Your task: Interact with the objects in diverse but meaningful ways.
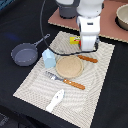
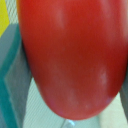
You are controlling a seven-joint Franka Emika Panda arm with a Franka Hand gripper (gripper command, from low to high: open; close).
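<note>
A red tomato [image 2: 70, 55] fills nearly the whole wrist view, with grey fingers [image 2: 12, 75] pressed against its sides. In the exterior view my gripper [image 1: 88, 46] is low over the back edge of the striped mat, shut on the tomato, which the fingers mostly hide. A flat yellow packet [image 1: 74, 40] lies just beside the gripper, toward the exterior view's left. The light-blue boxy cup [image 1: 48, 58] stands on the mat's left edge. The dark grey frying pan [image 1: 24, 54] sits off the mat further left. The white flat utensil [image 1: 55, 100] lies near the mat's front.
A tan round plate [image 1: 69, 66] sits mid-mat, with an orange-handled knife [image 1: 87, 58] behind it and an orange-handled fork [image 1: 65, 80] in front. A brown board [image 1: 107, 22] with a bowl [image 1: 122, 17] lies at the back right. A black cable hangs across the mat's back.
</note>
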